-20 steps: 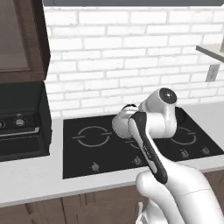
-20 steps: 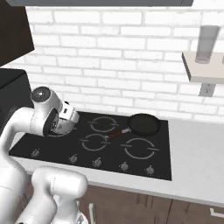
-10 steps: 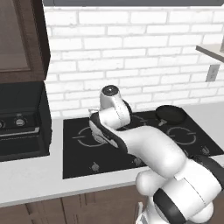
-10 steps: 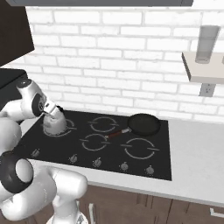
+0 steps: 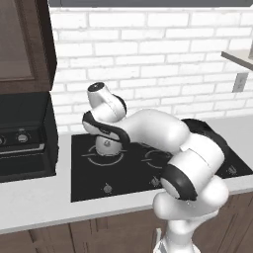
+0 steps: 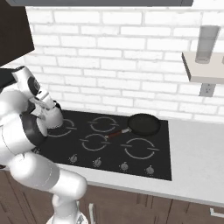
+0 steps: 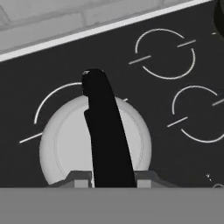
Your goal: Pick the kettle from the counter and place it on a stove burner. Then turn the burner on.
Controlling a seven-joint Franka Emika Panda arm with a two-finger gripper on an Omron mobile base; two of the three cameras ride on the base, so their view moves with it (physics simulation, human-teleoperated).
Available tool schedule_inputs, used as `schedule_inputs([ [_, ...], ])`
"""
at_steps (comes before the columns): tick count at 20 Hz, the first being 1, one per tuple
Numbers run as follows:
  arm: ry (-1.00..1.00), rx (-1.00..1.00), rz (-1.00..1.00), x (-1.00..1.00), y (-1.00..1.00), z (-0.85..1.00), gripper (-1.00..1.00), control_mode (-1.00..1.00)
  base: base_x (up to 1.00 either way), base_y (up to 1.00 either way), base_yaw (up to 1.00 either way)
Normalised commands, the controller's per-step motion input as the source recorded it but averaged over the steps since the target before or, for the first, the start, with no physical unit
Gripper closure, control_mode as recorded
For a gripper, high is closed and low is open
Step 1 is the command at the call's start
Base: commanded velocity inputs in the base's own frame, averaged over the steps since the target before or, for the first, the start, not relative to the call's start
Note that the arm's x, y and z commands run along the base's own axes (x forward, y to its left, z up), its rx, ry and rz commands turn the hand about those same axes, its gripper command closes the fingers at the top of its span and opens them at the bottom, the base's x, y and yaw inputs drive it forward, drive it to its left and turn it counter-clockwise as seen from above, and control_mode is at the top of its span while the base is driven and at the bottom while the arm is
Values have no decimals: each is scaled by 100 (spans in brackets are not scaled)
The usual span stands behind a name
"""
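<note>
With the hand (image 7: 113, 179) pinching the kettle (image 7: 65, 140) by its handle, set it level and centred on the far-left stove burner (image 7: 48, 98) before letting go

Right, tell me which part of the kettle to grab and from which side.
Grip the kettle by its black handle, coming straight down from above. The handle arches over the squat round body as a narrow bar, so the jaws can close across its width; the wide, smooth dome offers no such hold. The gripper already straddles it.
</note>
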Motion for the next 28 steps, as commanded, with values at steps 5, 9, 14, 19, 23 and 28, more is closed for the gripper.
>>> schedule_inputs([
  [5,-6,-2,0,42,21,-25,100,-100,0,0,0],
  [9,-1,-2,0,39,6,-35,100,-100,0,0,0],
  [14,0,-1,-1,30,0,-51,100,-100,0,0,0],
  [19,0,0,0,33,1,-48,100,-100,0,0,0],
  [23,-1,0,0,33,8,-35,100,-100,0,0,0],
  [28,0,0,0,16,10,-13,100,-100,0,0,0],
])
